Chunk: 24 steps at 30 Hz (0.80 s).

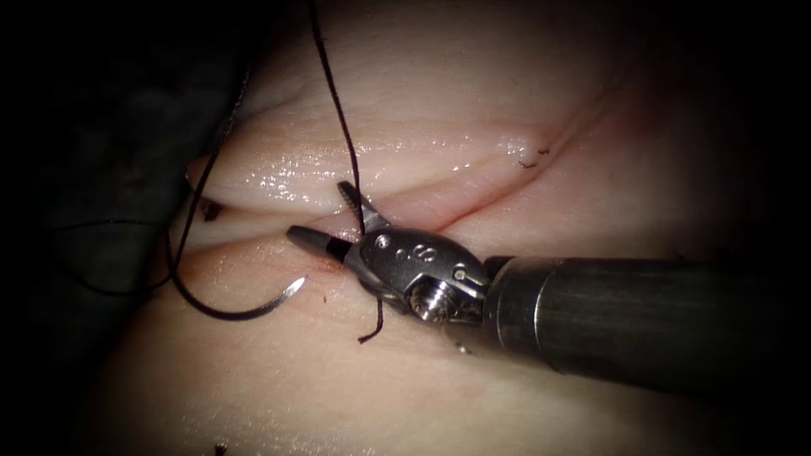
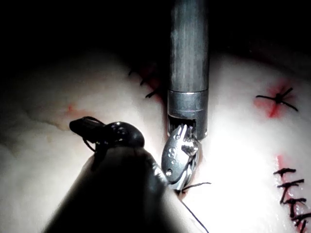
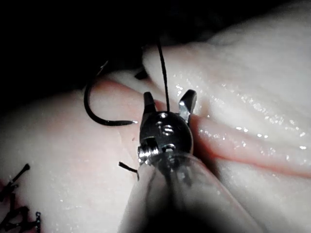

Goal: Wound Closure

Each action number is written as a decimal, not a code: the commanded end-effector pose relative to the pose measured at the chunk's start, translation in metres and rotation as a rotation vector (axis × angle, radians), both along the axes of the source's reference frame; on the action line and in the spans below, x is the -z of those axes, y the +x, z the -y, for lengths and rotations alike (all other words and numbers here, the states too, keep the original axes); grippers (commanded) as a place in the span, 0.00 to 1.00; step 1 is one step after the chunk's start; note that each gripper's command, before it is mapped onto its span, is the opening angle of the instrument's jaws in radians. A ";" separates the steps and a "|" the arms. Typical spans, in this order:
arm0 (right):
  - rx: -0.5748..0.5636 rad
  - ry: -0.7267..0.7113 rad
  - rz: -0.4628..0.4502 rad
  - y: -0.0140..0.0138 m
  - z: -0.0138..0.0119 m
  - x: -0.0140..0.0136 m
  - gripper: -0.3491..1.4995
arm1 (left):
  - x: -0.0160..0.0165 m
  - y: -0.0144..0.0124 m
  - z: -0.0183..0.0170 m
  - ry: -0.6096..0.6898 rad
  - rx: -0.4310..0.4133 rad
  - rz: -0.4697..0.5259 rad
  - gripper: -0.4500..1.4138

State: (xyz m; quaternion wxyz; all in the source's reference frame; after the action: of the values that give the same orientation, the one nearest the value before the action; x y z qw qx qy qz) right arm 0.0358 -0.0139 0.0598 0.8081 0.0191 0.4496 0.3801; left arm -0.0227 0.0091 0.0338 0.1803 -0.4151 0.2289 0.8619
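Note:
My right tool (image 1: 329,218) comes in from the right over the cut (image 1: 473,207) in the tissue (image 1: 507,101), open. The dark thread (image 1: 338,110) runs down from above and passes between its two jaws near the hinge. A short thread end (image 1: 372,325) sticks out below the tool. The curved needle (image 1: 228,312) lies free on the tissue at the cut's left end, tip bare, held by neither tool. The right wrist view shows the right tool (image 3: 168,103) open around the thread (image 3: 164,73), the needle (image 3: 92,109) beside it. My left tool (image 2: 87,127) appears dark beside the right tool's shaft (image 2: 188,48).
Finished stitches (image 2: 277,99) with red fluid mark the tissue, with more stitches (image 2: 291,194) nearby. Small cut thread ends (image 1: 530,160) lie near the cut's right end. Thread trails off the tissue's dark left edge (image 1: 110,253).

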 end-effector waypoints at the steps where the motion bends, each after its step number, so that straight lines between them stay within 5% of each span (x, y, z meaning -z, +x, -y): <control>1: 0.006 -0.004 -0.001 0.0007 0.0003 -0.0001 0.71 | -0.0005 -0.0005 0.0000 -0.001 0.000 0.001 0.00; 2: 0.006 -0.004 -0.001 0.0007 0.0003 -0.0001 0.71 | -0.0005 -0.0005 0.0000 -0.001 0.000 0.001 0.00; 3: 0.016 -0.011 0.002 0.0007 0.0004 0.0000 0.34 | -0.0005 -0.0005 0.0000 -0.001 0.000 0.000 0.00; 4: 0.016 -0.011 0.002 0.0007 0.0004 0.0000 0.34 | -0.0005 -0.0005 0.0000 -0.001 0.000 0.000 0.00; 5: 0.026 -0.011 0.008 0.0007 0.0005 0.0000 0.05 | -0.0004 -0.0005 0.0000 -0.001 0.000 0.000 0.00; 6: 0.004 -0.003 0.072 0.0008 0.0008 0.0001 0.00 | -0.0002 -0.0005 0.0002 -0.004 -0.005 0.007 0.00; 13: 0.003 -0.028 0.061 -0.0002 0.0005 0.0004 0.00 | 0.0003 -0.0012 0.0003 -0.011 -0.012 0.026 0.00; 15: 0.015 -0.029 0.043 -0.0017 0.0007 0.0009 0.32 | 0.0003 -0.0018 0.0001 -0.010 -0.013 0.030 0.00; 16: 0.015 -0.029 0.043 -0.0017 0.0007 0.0009 0.32 | 0.0003 -0.0018 0.0001 -0.010 -0.013 0.030 0.00; 17: 0.009 -0.040 0.030 -0.0027 0.0009 0.0012 0.45 | 0.0003 -0.0022 -0.0001 -0.009 -0.016 0.035 0.00; 18: -0.006 -0.064 0.001 -0.0052 0.0015 0.0022 0.66 | 0.0001 -0.0031 -0.0005 -0.004 -0.022 0.042 0.00; 21: -0.028 -0.087 -0.013 -0.0088 0.0026 0.0037 0.77 | -0.0007 -0.0049 -0.0019 -0.012 -0.034 0.031 0.00; 24: -0.049 -0.104 -0.004 -0.0127 0.0047 0.0051 0.70 | -0.0029 -0.0079 -0.0045 -0.024 -0.035 0.022 0.00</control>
State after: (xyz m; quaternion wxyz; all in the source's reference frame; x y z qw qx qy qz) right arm 0.0225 -0.0180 0.0540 0.7976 -0.0363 0.4703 0.3758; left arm -0.0308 0.0140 0.0368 0.1638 -0.4297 0.2297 0.8578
